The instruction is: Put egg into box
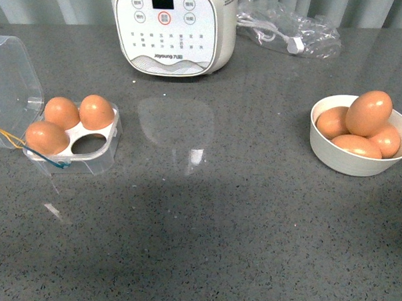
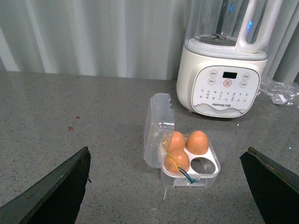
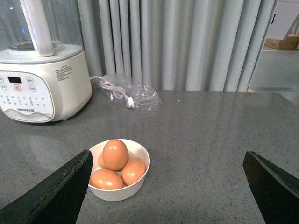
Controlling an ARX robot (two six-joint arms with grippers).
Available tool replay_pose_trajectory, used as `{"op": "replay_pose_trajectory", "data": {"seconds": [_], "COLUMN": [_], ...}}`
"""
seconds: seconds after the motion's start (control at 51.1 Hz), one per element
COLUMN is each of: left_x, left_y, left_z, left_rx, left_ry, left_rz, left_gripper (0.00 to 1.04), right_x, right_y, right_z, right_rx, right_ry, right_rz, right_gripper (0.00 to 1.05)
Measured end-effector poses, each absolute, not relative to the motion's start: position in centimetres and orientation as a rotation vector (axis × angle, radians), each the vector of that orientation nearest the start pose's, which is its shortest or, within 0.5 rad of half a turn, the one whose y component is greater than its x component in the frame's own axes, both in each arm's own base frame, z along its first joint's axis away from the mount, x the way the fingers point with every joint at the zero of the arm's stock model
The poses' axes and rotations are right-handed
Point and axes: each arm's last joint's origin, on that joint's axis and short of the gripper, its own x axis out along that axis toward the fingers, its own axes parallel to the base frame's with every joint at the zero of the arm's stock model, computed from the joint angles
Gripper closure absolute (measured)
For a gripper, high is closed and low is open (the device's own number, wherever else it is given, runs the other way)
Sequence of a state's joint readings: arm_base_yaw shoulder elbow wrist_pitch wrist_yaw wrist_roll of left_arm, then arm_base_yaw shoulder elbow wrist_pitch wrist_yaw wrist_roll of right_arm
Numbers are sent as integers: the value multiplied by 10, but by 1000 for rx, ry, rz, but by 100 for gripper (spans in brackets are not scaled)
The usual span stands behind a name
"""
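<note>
A grey speckled surface (image 1: pixel 211 230) carries everything. At its back stands a white blender (image 1: pixel 176 31). The left tool (image 2: pixel 167 150) and the right tool (image 3: pixel 167 152) are both spread wide and empty, the left facing the box (image 1: pixel 98 160), the right facing the white bowl (image 1: pixel 334 154). The box sits at the left, lid (image 1: pixel 7 72) swung open, three slots filled and its near right slot (image 1: pixel 87 143) bare. The bowl sits well apart at the right with four eggs (image 1: pixel 357 145); the egg (image 1: pixel 369 112) to take is probably the top one, resting on the others. The step in hand seems the reach: the right tool should come straight down, close gently across the egg's middle and lift clear of the rim without rolling those below. A broad bare stretch between bowl and box gives easy carrying room; the open lid and neighbouring eggs (image 1: pixel 96 112) crowd the slot, so entry from above suits best
</note>
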State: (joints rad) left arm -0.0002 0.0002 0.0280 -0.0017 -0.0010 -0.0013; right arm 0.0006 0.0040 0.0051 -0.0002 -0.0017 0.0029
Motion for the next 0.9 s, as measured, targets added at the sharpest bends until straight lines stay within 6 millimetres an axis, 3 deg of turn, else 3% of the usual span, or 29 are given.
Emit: {"op": "replay_pose_trajectory", "data": {"seconds": [0.901], "left_x": [96], "left_y": [0], "left_z": [173], "left_rx": [-1], "left_ry": [-26], "left_rz": [1], "left_gripper": [7], "right_x": [98], "right_y": [0], "right_z": [165], "right_rx": [3], "right_ry": [-1], "right_rz": [2], "right_gripper": [7]}}
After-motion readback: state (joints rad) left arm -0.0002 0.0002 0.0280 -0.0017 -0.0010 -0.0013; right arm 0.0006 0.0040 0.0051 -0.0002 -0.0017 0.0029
